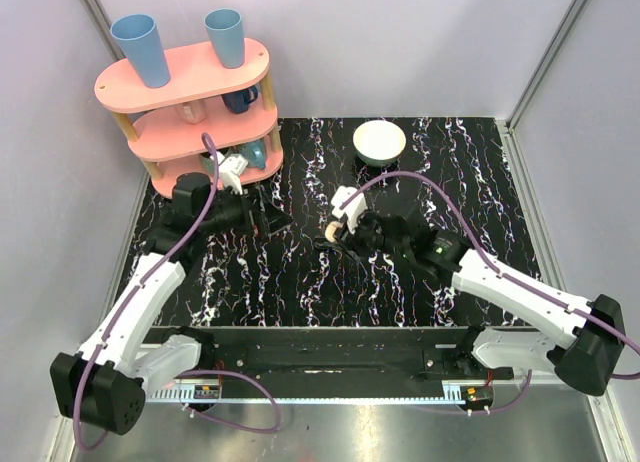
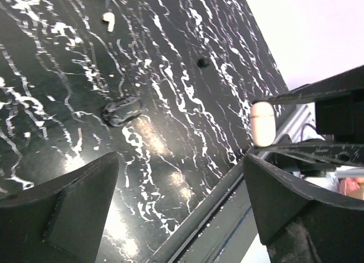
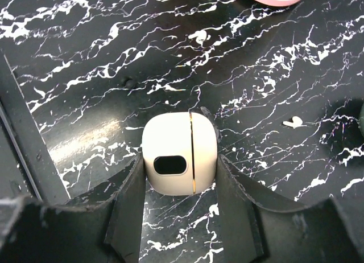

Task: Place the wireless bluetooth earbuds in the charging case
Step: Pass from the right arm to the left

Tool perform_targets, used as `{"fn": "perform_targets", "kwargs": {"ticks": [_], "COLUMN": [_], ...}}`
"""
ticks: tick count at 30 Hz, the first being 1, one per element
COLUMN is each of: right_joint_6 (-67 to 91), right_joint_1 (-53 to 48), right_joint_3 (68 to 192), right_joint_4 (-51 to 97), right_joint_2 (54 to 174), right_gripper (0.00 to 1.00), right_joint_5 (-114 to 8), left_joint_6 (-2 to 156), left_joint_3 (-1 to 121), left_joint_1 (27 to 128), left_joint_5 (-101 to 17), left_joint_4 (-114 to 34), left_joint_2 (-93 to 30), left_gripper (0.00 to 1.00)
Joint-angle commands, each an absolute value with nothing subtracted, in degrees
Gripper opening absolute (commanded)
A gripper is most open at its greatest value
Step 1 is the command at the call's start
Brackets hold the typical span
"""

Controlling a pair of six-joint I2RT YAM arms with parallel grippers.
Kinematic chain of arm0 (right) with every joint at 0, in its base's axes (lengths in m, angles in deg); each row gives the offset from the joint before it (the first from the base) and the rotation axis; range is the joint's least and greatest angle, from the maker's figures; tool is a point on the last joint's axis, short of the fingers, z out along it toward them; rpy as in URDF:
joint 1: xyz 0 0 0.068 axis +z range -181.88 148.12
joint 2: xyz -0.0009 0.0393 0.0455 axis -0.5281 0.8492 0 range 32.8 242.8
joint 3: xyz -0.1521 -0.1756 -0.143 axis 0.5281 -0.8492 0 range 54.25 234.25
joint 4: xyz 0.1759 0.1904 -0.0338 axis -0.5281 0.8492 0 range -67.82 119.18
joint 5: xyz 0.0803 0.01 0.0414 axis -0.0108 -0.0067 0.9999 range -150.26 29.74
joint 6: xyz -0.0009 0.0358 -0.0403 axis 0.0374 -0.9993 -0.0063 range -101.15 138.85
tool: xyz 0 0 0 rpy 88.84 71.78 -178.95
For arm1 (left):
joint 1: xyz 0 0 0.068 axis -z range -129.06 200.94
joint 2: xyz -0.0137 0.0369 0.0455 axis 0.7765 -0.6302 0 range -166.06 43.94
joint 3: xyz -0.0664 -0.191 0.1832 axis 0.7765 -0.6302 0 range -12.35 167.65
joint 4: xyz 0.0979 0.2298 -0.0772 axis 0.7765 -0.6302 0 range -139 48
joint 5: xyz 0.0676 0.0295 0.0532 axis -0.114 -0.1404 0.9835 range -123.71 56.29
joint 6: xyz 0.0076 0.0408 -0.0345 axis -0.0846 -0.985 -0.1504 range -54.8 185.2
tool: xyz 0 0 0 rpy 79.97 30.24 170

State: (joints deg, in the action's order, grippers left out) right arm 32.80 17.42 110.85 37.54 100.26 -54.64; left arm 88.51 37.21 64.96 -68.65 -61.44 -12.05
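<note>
Right gripper (image 1: 336,229): jaws part-closed, clamped on the charging case (image 3: 179,155), one finger on the lid end, one on the bottom end. Case is held broad face up, dark oval facing the wrist cam, lid seam a thin line. Can't tell whether it touches the table (image 1: 300,282).

Left gripper (image 1: 268,220): just left of the case, jaws spread wide, holding nothing, over bare marble.

One earbud (image 3: 293,122) lies loose on the table, off to the side of the case, not touching it. Second earbud: can't locate.

Small black object (image 2: 122,110) lies on the table near the left gripper.

Beyond the case: white bowl (image 1: 380,142), well apart. Far left of the case: pink shelf (image 1: 190,92) with blue cups (image 1: 140,47) on top.
</note>
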Motion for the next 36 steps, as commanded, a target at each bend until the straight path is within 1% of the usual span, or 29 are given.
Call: {"fn": "perform_targets", "kwargs": {"ticks": [1,4,7,12,14,20,29,31,32,36], "right_joint_6": [38.71,40.90,42.05,42.67,42.49,41.96,41.88,41.88,41.96,41.70], "right_joint_1": [21.29,22.96,23.84,24.11,24.20,24.37,25.08,25.16,25.16,25.25], "right_joint_3": [108.92,106.64,105.59,105.14,104.88,104.35,104.26,104.09,104.09,103.82], "right_joint_4": [31.78,29.22,27.55,27.19,27.02,26.40,25.87,25.96,25.88,25.61], "right_joint_2": [97.05,96.17,95.64,95.38,95.11,94.15,94.41,94.50,94.50,94.24], "right_gripper": [0.00,0.00,0.00,0.00,0.00,0.00,0.00,0.00,0.00,0.00], "right_joint_5": [-57.79,-59.21,-59.65,-59.91,-60.00,-60.00,-59.91,-59.91,-60.00,-60.00], "left_joint_6": [91.56,92.61,93.59,92.54,91.92,92.00,94.99,95.08,95.08,94.99], "left_joint_3": [40.56,40.12,39.77,39.77,39.77,39.94,41.43,41.79,41.88,41.70], "left_joint_1": [69.04,71.41,73.87,77.65,78.18,80.11,82.49,83.02,83.02,83.63], "left_joint_5": [-71.51,-70.80,-72.81,-73.61,-74.93,-75.46,-76.16,-76.60,-76.43,-76.42], "left_joint_4": [-55.89,-54.84,-52.73,-52.55,-52.38,-51.50,-46.40,-46.31,-46.31,-46.22], "left_joint_2": [-13.98,-14.42,-15.12,-16.00,-16.70,-18.90,-22.68,-23.47,-23.56,-24.00], "left_gripper": [0.93,0.92,0.91,0.88,0.87,0.81,0.79,0.76,0.74,0.70]}}
